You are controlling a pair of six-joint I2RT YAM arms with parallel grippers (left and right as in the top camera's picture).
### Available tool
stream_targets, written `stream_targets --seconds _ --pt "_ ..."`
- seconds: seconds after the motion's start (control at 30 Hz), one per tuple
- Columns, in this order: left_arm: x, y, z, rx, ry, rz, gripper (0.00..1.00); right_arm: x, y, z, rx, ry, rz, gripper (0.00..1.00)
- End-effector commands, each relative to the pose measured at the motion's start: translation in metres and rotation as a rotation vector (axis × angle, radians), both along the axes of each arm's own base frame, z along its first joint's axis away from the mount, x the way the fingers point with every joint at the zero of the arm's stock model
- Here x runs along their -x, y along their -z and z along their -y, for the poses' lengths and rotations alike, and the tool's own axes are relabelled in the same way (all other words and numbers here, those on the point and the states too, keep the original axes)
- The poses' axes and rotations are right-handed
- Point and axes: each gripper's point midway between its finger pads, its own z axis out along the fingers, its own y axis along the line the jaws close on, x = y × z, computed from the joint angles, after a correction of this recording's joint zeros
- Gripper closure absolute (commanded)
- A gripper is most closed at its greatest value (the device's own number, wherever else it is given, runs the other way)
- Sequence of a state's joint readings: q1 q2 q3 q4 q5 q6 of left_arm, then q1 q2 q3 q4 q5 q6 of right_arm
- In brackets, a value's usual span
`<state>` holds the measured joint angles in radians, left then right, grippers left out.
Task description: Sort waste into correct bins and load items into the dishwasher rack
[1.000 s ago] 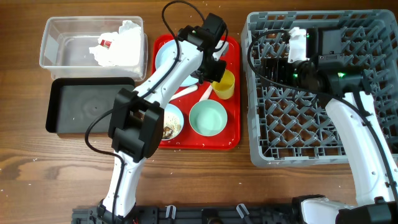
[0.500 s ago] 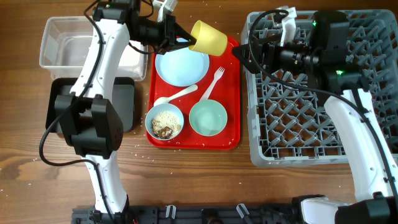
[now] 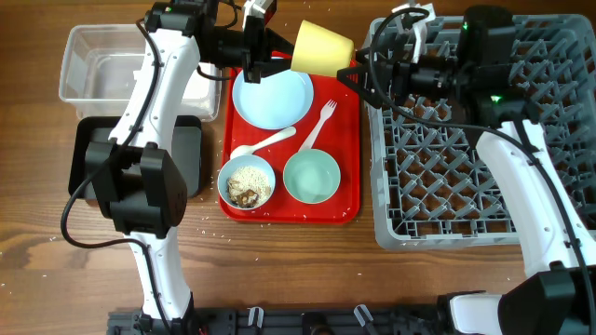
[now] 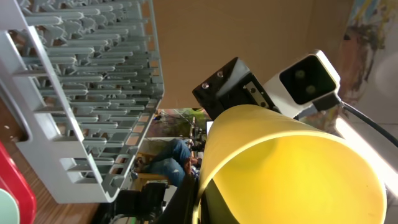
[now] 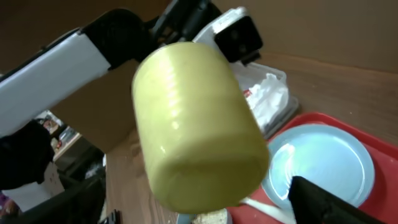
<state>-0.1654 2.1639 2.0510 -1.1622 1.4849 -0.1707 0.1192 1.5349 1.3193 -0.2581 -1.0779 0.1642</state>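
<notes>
Pinched aloft by the left fingers (image 3: pixel 273 56) at the plate's (image 3: pixel 272 100) 1 o'clock, the yellow cup (image 3: pixel 321 48) could drop if released before the wide-open right fingers (image 5: pixel 323 202), at its 3 o'clock, close.

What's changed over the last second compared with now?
The left gripper lifted the yellow cup off the red tray and carried it, tipped sideways, above the tray's far edge. The right gripper swung round to face it, open. The plate, spoon and fork stayed put.

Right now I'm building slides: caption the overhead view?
Left gripper holds the yellow cup aloft, facing the open right gripper by the rack.
</notes>
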Motion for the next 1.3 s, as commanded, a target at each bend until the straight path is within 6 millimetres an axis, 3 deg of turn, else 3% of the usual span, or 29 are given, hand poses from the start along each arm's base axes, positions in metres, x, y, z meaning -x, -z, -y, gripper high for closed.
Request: stream_targets --seconds 0.0,0.13,0.3,0.33,0.47,0.53,0.6,0.67,0.7,0.8,0.87,1.03,1.07,1.17,1.27 --pt "0.011 -0.018 0.01 0.041 0.037 0.031 0.96 0.009 -0.008 -0.02 -0.026 -0.083 0.033 0.12" --pt "0.014 -0.018 0.013 0.04 0.046 0.031 0.96 0.009 -0.008 -0.023 -0.027 -0.076 0.016 0.28" --pt "0.013 -0.015 0.014 0.024 0.042 0.034 0.96 0.008 -0.011 -0.023 -0.035 -0.073 0.019 0.37" --pt "0.012 -0.013 0.014 0.013 0.039 0.035 0.91 0.007 -0.011 -0.023 -0.033 -0.066 0.021 0.39" --pt "0.008 -0.001 0.013 -0.056 0.016 0.048 0.41 -0.007 0.002 -0.014 0.019 0.039 -0.015 0.46" --pt "0.0 0.018 0.009 -0.166 -0.023 0.068 0.32 -0.014 0.015 -0.005 0.066 0.118 -0.065 0.46" --pt "-0.015 0.054 -0.004 -0.394 -0.097 0.108 0.28 -0.021 0.034 0.015 0.151 0.246 -0.138 0.46" --pt "-0.028 0.085 -0.021 -0.614 -0.16 0.151 0.25 -0.018 0.044 0.036 0.242 0.369 -0.185 0.45" --pt "-0.03 0.09 -0.024 -0.657 -0.17 0.16 0.23 -0.015 0.043 0.043 0.267 0.411 -0.198 0.46" --pt "-0.04 0.112 -0.045 -0.854 -0.223 0.202 0.2 0.009 0.048 0.081 0.37 0.625 -0.331 0.45" --pt "-0.049 0.124 -0.068 -1.007 -0.272 0.228 0.17 0.037 0.058 0.096 0.42 0.696 -0.459 0.45" --pt "-0.058 0.133 -0.094 -1.164 -0.325 0.259 0.12 0.116 0.104 0.126 0.626 0.792 -0.846 0.45" --pt "-0.059 0.133 -0.095 -1.17 -0.328 0.26 0.11 0.138 0.113 0.144 0.729 0.86 -0.925 0.45" --pt "-0.059 0.133 -0.095 -1.168 -0.33 0.264 0.09 0.158 0.12 0.164 0.841 0.936 -0.991 0.44" --pt "-0.06 0.132 -0.095 -1.167 -0.332 0.266 0.08 0.17 0.132 0.165 0.88 0.919 -1.039 0.44"
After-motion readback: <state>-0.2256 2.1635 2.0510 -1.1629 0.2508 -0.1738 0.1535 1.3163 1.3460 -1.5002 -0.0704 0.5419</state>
